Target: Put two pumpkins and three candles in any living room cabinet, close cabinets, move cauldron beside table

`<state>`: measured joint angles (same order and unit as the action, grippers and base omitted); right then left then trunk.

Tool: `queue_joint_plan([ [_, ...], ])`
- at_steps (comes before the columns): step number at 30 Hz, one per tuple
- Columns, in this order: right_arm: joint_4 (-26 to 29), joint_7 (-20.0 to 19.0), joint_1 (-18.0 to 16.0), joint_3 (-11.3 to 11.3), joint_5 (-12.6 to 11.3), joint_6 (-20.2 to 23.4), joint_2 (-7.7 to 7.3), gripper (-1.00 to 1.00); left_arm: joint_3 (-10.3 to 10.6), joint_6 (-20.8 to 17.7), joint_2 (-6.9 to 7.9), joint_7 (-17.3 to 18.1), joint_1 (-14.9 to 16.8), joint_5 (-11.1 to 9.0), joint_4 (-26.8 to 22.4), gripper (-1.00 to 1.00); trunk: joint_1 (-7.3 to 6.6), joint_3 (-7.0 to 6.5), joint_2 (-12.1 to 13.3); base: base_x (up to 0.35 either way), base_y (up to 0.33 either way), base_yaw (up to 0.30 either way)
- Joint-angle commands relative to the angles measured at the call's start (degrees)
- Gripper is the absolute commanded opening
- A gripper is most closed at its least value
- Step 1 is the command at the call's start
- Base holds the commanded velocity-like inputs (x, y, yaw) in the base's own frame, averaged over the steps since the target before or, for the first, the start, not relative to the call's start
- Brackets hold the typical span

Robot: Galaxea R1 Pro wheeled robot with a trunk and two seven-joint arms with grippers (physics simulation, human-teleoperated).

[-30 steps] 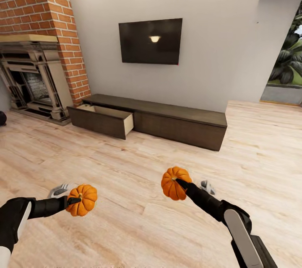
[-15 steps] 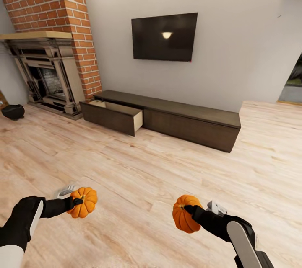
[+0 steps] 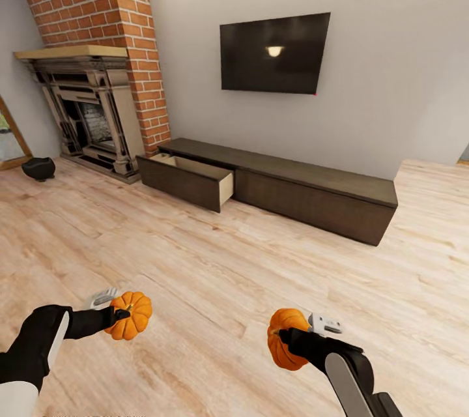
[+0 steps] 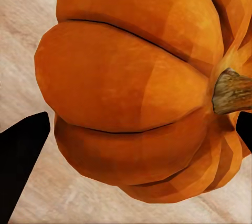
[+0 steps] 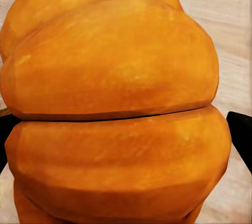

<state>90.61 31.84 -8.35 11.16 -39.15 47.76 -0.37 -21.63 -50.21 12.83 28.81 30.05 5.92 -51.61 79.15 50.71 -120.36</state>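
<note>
A black cauldron (image 3: 38,168) sat on the floor beside the fireplace (image 3: 91,111). The left pincer (image 3: 120,315) gripped one pumpkin (image 3: 129,315) above the floor. Ahead, the cabinet (image 3: 306,190) had its left drawer (image 3: 187,179) pulled out. The right pincer (image 3: 286,337) clutched the other pumpkin (image 3: 283,335).

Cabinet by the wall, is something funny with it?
Yes. The long dark cabinet has its leftmost drawer pulled out over the floor, while the rest of its front is shut flush. Also, a black cauldron sits alone on the floor beside the fireplace.
</note>
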Motion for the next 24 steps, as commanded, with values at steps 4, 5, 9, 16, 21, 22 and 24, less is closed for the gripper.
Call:
queue_joint_plan([
  [4,0.0,0.0,0.0,0.2,0.0,0.0,0.02,-1.00,1.2,0.1,0.01,-0.1,0.0,0.2,0.0,-1.00,0.00,0.00,0.0,0.009,0.000,0.232],
  [5,0.0,0.0,0.0,0.2,0.0,0.0,0.02,-1.00,1.3,0.1,0.01,-0.1,0.0,0.2,0.0,-1.00,0.00,0.00,0.0,0.003,0.000,0.271],
  [9,0.0,0.0,0.0,0.2,0.0,0.0,0.02,-1.00,1.4,0.1,0.01,-0.1,0.0,0.3,0.0,-1.00,0.00,0.00,0.0,0.001,0.000,0.281],
  [16,-0.1,0.0,0.0,0.2,0.0,0.1,0.10,-1.00,1.5,0.1,-0.16,-2.7,0.0,0.3,0.0,-1.00,0.00,0.00,0.0,0.000,0.000,0.286],
  [21,-0.7,0.0,-0.1,0.2,0.0,0.1,0.16,-1.00,1.5,0.3,-1.51,-7.6,0.0,0.3,0.0,-1.00,0.00,0.05,0.0,0.000,0.000,0.287],
  [22,-0.8,0.0,-0.1,0.2,0.0,0.1,0.19,-1.00,1.5,0.4,-1.71,-8.2,0.0,0.3,0.0,-1.00,0.00,0.08,0.0,0.000,0.000,0.287],
  [24,-1.0,0.0,-0.1,0.2,0.0,0.1,0.19,-1.00,1.5,1.0,-2.33,-9.5,0.0,0.3,0.0,-1.00,0.00,0.12,0.0,0.000,0.000,0.286],
])
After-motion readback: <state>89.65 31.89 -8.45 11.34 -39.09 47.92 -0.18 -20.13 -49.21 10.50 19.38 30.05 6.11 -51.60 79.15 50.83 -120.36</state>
